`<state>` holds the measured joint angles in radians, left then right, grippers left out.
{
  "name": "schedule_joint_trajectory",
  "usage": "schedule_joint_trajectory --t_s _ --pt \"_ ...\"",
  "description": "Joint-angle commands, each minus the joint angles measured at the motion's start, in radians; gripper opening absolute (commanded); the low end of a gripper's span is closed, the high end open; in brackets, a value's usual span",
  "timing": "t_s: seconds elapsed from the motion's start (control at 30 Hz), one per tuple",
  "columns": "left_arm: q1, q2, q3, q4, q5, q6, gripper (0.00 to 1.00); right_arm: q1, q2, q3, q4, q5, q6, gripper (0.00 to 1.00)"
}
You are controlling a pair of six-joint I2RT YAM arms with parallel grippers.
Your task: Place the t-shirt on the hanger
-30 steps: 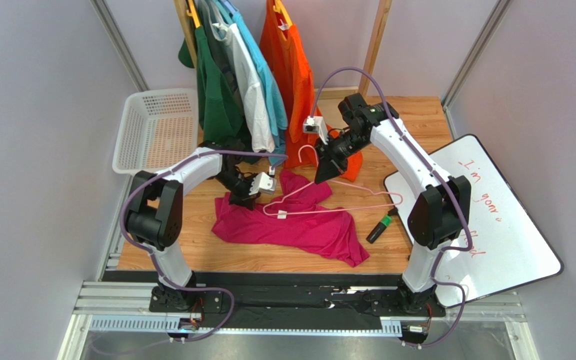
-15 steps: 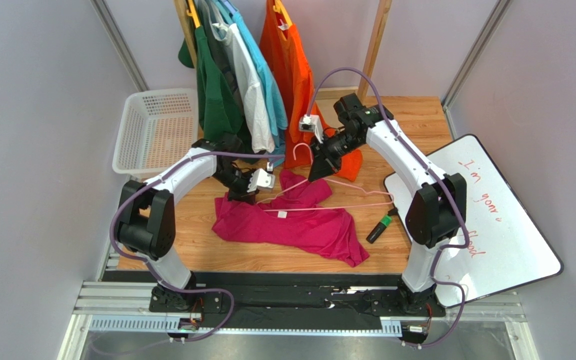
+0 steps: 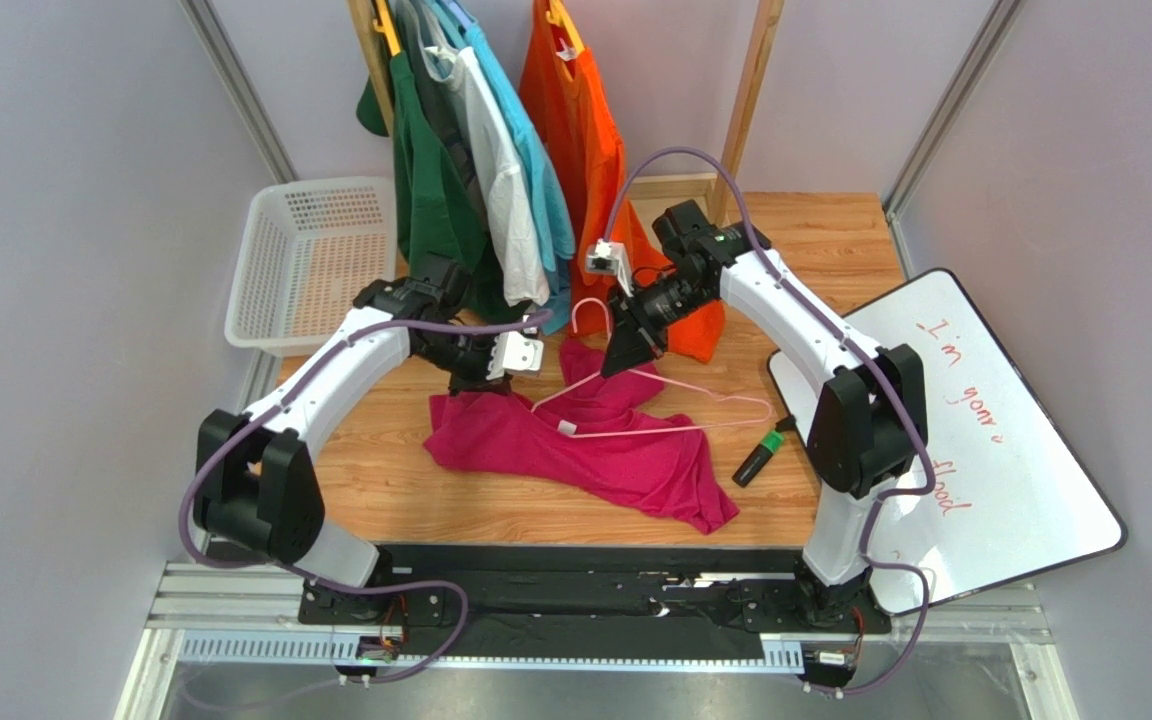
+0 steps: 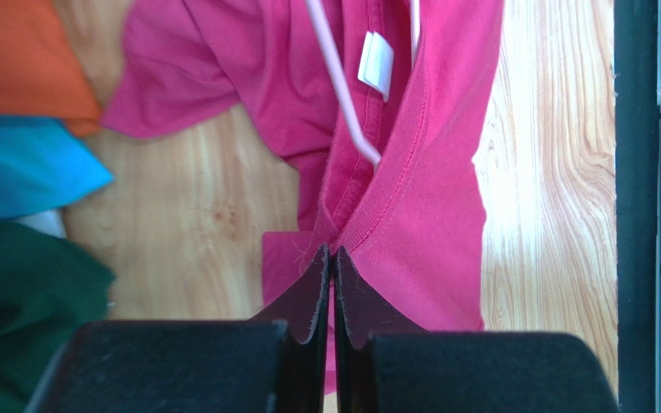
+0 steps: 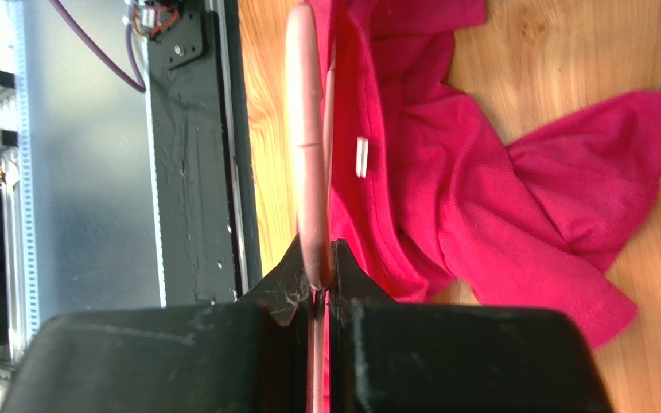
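As R arm (image 3: pixel 785 308) swung left, hanger (image 5: pixel 308 172) slid left too

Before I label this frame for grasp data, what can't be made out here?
Top view: where the left end effector pinches the magenta cloth t-shirt is hidden under its own wrist.
Right wrist view: the thin light-pink wire hanger is blurred by closeness and cut by the top edge.
Left wrist view: the hanger's wire vanishes under the t-shirt.
Top view: red writing on the white dry-erase board is too small to read.
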<state>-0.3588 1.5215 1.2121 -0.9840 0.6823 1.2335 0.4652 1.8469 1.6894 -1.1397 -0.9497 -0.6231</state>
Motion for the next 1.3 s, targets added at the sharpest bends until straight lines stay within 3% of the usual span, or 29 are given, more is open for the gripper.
schedule_joint_trajectory --t_s 0.0,0.2,0.57,0.6,0.73,0.83,0.97,1.27 --pt "-0.029 -0.112 -0.006 -0.015 0.059 -0.017 0.00 0.042 -0.022 -0.016 0.148 -0.067 0.097 0.00" --pt "-0.075 -0.195 -0.011 -0.024 0.062 -0.071 0.00 0.084 -0.014 -0.028 0.265 -0.073 0.181 0.00" --pt "-0.132 -0.305 -0.052 0.087 -0.003 -0.313 0.01 0.211 -0.028 -0.117 0.557 -0.161 0.336 0.00" --pt "-0.132 -0.316 -0.071 0.090 -0.027 -0.325 0.03 0.217 -0.029 -0.134 0.593 -0.164 0.341 0.00" --pt "-0.073 -0.403 -0.101 0.061 -0.052 -0.362 0.37 0.228 -0.038 -0.161 0.649 -0.169 0.353 0.00" --pt "0.012 -0.454 -0.131 -0.060 -0.004 -0.276 0.47 0.230 -0.052 -0.189 0.660 -0.167 0.329 0.00" --pt "0.080 -0.472 -0.177 -0.163 -0.001 -0.169 0.50 0.231 -0.071 -0.214 0.682 -0.176 0.330 0.00" --pt "0.078 -0.348 -0.180 -0.160 0.126 -0.203 0.52 0.247 -0.100 -0.212 0.724 -0.164 0.339 0.00"
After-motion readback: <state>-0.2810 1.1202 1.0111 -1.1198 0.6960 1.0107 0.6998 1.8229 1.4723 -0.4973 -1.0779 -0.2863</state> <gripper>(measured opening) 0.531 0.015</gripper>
